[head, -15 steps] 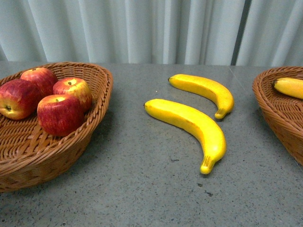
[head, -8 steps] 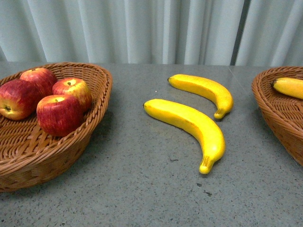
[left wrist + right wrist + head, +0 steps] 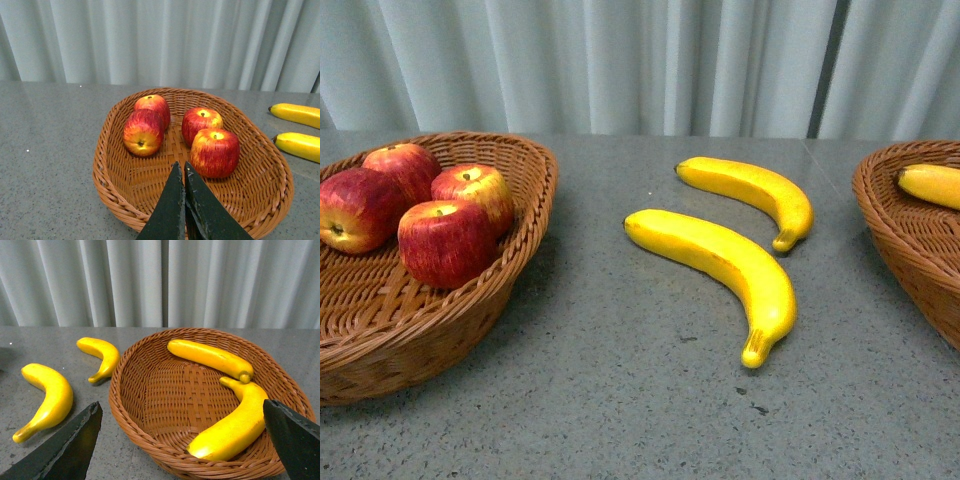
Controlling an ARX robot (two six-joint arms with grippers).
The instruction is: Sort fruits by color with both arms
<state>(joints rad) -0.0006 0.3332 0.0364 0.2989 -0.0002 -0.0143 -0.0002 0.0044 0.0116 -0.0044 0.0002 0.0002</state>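
apples [image 3: 447, 242]: four, red, in left basket [image 3: 525, 165] | bananas [image 3: 720, 262]: two on table [image 3: 620, 400], two in right basket [image 3: 892, 225]

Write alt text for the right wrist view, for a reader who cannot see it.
A brown wicker basket on a grey table holds a straighter banana and a curved banana, both yellow. Outside it on the table lie a nearer banana and a farther banana. The right gripper is open, its black fingers framing the foreground.
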